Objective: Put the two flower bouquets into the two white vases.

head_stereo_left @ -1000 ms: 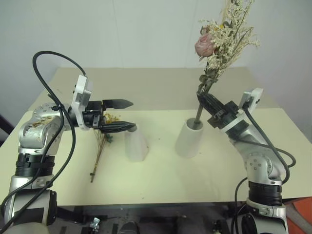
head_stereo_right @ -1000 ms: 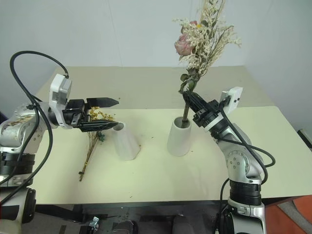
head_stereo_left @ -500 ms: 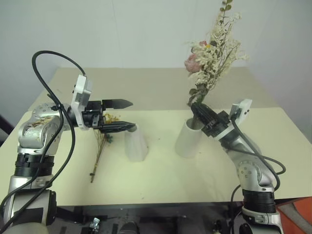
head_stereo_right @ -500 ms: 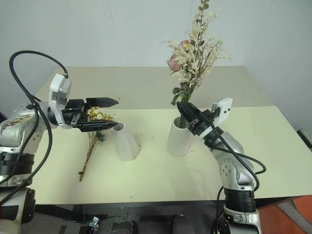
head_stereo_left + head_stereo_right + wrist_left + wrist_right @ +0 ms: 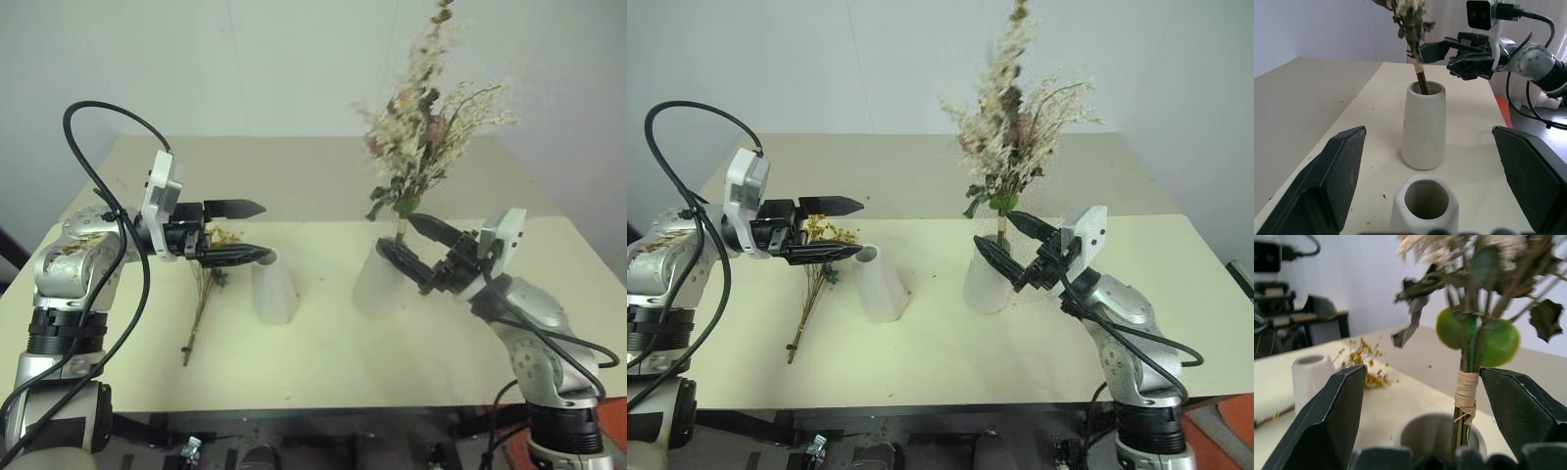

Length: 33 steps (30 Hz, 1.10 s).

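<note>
The first bouquet is placed, so the yellow one is next. Nearest, the right tool (image 5: 423,250) stands with its fingers spread wide, holding nothing, just beside the wider white vase (image 5: 380,279), where the bouquet of pink roses and white sprays (image 5: 423,122) stands upright by its bound stems. The left tool (image 5: 245,232) hovers wide open and empty above the slim white vase (image 5: 273,289). Beside that vase the yellow-orange bouquet (image 5: 203,294) lies flat on the tabletop (image 5: 323,352). The next move likely calls for lowering the left tool to its thin stems; the slim vase stands close and could be knocked.
</note>
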Motion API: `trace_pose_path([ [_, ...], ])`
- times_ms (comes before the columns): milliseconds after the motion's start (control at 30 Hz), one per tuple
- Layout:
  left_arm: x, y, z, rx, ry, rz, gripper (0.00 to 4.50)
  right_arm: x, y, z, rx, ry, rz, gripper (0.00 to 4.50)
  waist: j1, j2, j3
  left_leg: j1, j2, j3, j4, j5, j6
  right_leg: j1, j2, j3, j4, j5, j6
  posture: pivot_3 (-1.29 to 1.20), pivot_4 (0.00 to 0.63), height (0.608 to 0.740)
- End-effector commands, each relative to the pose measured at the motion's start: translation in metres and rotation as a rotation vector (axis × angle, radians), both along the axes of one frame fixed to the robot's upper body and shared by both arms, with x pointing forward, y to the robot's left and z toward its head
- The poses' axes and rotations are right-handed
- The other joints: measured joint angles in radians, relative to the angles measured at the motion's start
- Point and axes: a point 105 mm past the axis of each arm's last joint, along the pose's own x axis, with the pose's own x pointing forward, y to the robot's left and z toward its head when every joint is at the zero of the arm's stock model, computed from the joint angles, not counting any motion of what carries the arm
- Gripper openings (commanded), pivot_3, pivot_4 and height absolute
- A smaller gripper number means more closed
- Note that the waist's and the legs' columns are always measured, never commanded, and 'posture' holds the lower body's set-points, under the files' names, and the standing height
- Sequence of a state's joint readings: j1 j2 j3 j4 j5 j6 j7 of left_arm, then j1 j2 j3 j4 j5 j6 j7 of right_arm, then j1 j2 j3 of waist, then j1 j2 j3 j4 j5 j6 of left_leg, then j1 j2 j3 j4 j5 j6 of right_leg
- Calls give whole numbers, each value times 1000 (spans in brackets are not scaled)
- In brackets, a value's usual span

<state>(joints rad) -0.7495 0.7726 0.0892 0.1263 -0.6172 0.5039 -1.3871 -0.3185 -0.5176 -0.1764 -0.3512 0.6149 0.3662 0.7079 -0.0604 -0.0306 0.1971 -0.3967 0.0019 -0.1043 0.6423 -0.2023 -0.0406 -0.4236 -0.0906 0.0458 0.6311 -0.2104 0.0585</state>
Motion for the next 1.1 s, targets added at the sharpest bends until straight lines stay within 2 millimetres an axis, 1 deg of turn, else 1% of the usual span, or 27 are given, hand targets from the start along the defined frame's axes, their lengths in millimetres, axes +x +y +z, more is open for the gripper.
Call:
trace_pose_path([
  [33,-5,2,9,3,-41,1,4500,-10,-4,10,-67,-49,20,4333,0,0,0,0,0,0,0,0,0,0,0,0,0,0,0,0,150,740],
  [233,-7,3,7,3,-37,13,4500,-9,-8,-5,-174,-1,35,4333,1,0,0,0,0,0,0,0,0,0,0,0,0,0,0,0,150,740],
  [367,-10,9,5,10,-28,50,4500,-15,-13,-12,-260,23,70,4333,4,0,0,0,0,0,0,0,0,0,0,0,-1,0,0,0,150,740],
  [433,-12,17,1,23,-13,103,4500,-21,-16,-10,-293,33,111,4333,3,0,0,0,0,0,0,0,0,0,0,0,-1,0,0,0,150,740],
  [533,-13,31,-6,51,3,201,4500,-29,-21,-1,-330,28,167,4333,3,0,0,0,0,0,0,0,0,0,0,0,0,0,0,0,150,740],
  [733,-10,58,-15,139,39,425,4500,-36,-28,15,-395,29,256,4333,11,0,0,1,0,0,0,0,0,1,0,0,-1,-1,0,0,150,740],
  [933,-15,75,-26,224,136,607,4500,-42,-24,17,-428,36,347,4333,17,0,0,1,1,0,0,0,0,1,0,0,-2,-1,0,0,150,740],
  [1033,-19,84,-39,307,234,707,4500,-46,-24,16,-436,44,375,4333,17,0,0,1,1,0,0,0,0,1,0,0,-1,-1,1,0,150,740],
  [1100,-21,87,-47,348,279,745,4500,-47,-24,15,-438,49,383,4333,17,0,0,1,1,0,0,0,0,1,0,0,-1,-1,1,0,150,740],
])
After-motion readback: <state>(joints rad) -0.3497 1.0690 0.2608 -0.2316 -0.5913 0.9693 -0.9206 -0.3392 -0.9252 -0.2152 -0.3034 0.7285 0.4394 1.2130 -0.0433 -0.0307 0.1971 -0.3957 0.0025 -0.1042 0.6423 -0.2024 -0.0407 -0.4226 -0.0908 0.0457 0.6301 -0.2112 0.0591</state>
